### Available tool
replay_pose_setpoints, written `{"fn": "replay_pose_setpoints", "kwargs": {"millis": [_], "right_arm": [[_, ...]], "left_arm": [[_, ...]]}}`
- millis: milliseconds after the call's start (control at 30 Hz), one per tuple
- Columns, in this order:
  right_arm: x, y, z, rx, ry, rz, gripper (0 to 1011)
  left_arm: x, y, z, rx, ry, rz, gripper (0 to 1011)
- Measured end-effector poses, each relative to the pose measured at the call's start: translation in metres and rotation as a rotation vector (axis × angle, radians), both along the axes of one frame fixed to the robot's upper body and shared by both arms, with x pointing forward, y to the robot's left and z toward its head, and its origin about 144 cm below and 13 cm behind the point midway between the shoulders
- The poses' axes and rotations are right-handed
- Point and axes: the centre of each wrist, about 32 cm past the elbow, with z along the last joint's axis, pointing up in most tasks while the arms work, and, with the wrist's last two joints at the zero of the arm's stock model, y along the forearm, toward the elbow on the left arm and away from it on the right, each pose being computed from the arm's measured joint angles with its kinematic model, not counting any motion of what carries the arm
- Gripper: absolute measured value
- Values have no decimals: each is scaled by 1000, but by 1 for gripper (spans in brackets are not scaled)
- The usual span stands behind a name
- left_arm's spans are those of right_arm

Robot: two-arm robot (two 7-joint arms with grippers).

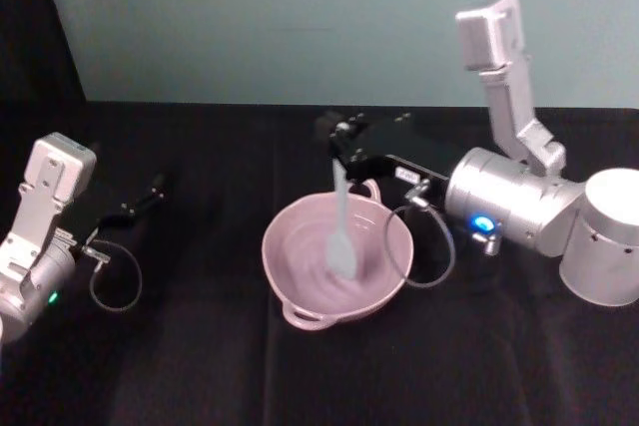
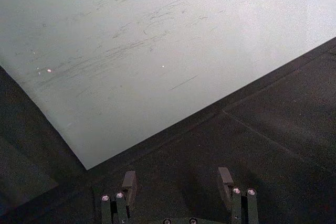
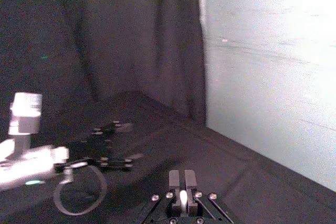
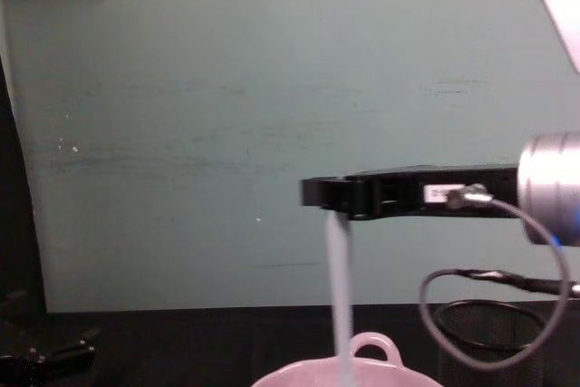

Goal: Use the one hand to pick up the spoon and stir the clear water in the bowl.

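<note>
The spoon [image 1: 341,231] hangs upright, head down in the bowl [image 1: 272,256] on the bench [image 1: 200,366]; the right pincer [image 1: 341,147] pinches its handle top; stirring seems in hand; next, small circles clear of the rim; the left pincer [image 1: 152,192] rests spread, well apart.

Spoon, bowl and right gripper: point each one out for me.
spoon [image 1: 341,218]: head view, on its shaft above the water.
bowl [image 1: 290,241]: head view, on the bare inner wall at its left.
right gripper [image 4: 333,198]: chest view, at the fingertip end clamped on the spoon.
</note>
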Motion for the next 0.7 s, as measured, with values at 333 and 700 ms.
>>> {"fn": "replay_pose_setpoints", "kwargs": {"millis": [333, 700], "right_arm": [[6, 30, -6, 39, 11, 76, 65], [35, 33, -17, 97, 30, 24, 64]], "left_arm": [[0, 0, 0, 0, 0, 0, 1011], [0, 0, 0, 0, 0, 0, 1011]]}}
